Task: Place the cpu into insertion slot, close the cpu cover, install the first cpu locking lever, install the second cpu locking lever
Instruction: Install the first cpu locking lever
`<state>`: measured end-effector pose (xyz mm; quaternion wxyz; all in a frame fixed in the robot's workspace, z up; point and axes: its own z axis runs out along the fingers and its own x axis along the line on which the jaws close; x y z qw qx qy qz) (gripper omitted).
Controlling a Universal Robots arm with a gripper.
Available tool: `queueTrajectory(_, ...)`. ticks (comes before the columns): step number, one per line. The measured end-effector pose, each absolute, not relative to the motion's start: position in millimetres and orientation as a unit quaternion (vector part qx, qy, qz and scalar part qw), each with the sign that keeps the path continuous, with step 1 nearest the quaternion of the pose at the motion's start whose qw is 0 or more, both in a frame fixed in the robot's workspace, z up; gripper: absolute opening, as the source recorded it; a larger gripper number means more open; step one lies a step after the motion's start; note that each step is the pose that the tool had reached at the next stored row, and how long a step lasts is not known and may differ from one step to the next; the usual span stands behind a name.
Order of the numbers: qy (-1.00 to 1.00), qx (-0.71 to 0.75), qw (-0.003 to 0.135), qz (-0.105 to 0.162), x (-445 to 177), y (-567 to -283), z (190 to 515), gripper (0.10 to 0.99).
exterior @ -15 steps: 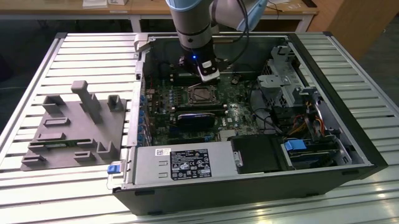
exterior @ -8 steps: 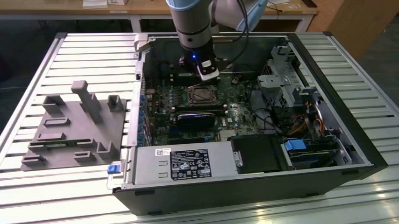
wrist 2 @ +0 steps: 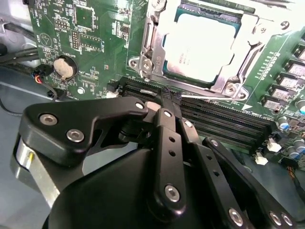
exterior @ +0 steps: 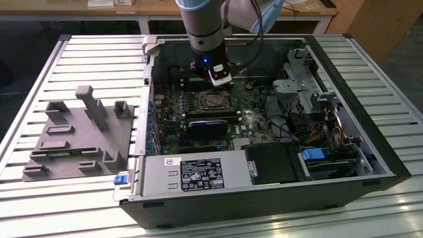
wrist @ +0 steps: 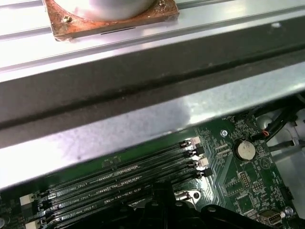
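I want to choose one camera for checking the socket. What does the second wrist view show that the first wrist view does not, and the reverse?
Second, not first: the cpu framed by the silver cpu cover. First, not second: the case's metal wall and a copper-edged plate. Both: the black memory slots and the coin battery.

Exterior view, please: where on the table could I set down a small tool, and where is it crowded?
Bare slats lie between the grey fixture and the table's far edge, and along its near edge before the case. Around the gripper, inside the case, is crowded.
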<state>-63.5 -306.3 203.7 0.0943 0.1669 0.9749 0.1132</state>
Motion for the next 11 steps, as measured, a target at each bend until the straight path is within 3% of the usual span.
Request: queueTrajectory(11, 0.975, 0.170, 0.096, 0.108, -63.5, -300.4, 202.9, 0.106)
